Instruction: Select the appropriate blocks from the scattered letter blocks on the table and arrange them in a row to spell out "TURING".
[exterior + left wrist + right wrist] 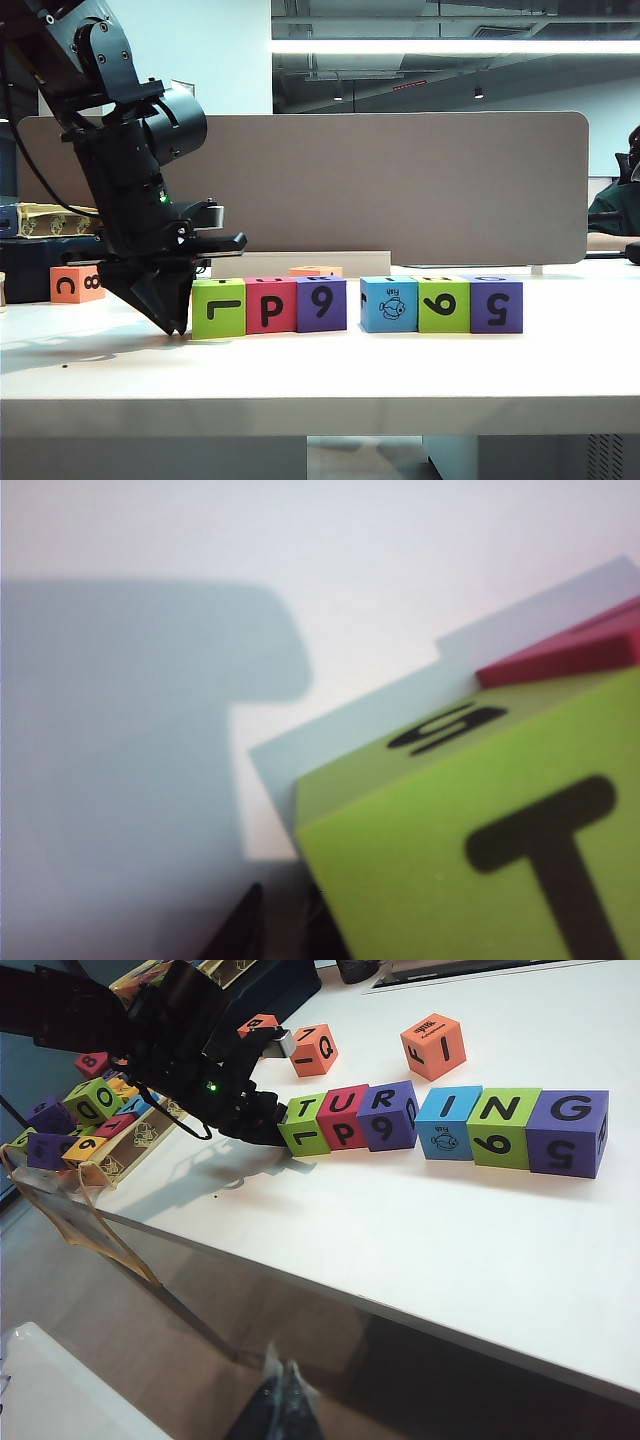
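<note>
6 matte cubes (445,1120) sit in a row on the smooth white table (400,370). The clenched, empty left gripper (178,322) rests beside the lime T block (218,308). Only the right wrist view reads TURING; the right gripper is partly seen.

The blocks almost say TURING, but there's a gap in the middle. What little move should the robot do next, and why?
Probably a gentle push on the green T block toward the blue I block. The shut left hand sits at the T's outer side, and T, U, R stand together with a gap before I, N, G. The right hand hangs off the table, so the left suits.
</note>
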Action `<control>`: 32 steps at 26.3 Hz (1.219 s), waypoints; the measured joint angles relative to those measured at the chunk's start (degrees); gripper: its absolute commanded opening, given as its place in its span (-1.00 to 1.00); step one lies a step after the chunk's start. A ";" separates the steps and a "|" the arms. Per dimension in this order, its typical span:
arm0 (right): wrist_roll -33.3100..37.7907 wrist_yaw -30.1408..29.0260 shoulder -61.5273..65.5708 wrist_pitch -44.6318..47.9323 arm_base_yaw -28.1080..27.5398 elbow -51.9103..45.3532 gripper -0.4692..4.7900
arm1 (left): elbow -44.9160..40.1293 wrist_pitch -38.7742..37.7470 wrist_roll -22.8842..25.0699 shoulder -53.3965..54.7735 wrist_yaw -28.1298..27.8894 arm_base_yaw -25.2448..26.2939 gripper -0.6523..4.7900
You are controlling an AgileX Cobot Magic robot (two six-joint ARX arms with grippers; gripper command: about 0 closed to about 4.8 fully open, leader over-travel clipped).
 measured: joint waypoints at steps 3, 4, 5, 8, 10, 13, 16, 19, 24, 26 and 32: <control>0.00 0.00 0.00 -0.02 0.00 0.00 -0.82 | 0.00 0.04 2.40 0.02 -0.28 0.02 -0.70; 0.00 0.00 0.00 -0.02 0.00 0.00 -0.83 | 0.00 0.11 3.21 0.02 -0.28 0.04 -0.70; 0.02 0.00 0.00 -0.02 0.00 0.00 -0.82 | 0.00 0.26 3.76 0.02 -0.28 0.04 -0.70; 0.00 0.00 0.00 -0.02 0.00 0.00 -0.83 | 0.00 1.40 4.76 0.02 -0.28 0.04 -0.70; 0.00 0.00 0.00 0.00 0.00 0.00 -0.83 | 0.00 2.80 4.90 0.02 -0.02 0.04 -0.70; 0.00 0.00 0.00 -0.02 0.00 0.00 -0.83 | 0.00 3.78 4.92 0.02 0.87 0.04 -0.70; 0.02 0.00 0.00 -0.02 0.00 0.00 -0.83 | 0.00 3.89 5.35 0.02 1.25 0.02 -0.70; 0.02 0.00 0.00 -0.02 0.00 0.00 -0.83 | -0.02 4.55 6.14 0.02 1.29 0.02 -0.70; 0.00 0.00 0.00 0.00 0.00 0.00 -0.82 | -0.02 5.70 6.19 0.02 1.33 0.02 -0.70; 0.00 0.00 0.00 -0.02 0.00 0.00 -0.83 | -0.04 6.38 6.40 0.02 1.97 0.04 -0.70; 0.00 0.00 0.00 -0.02 0.00 0.00 -0.83 | -0.04 8.79 8.11 0.04 2.29 0.02 -0.70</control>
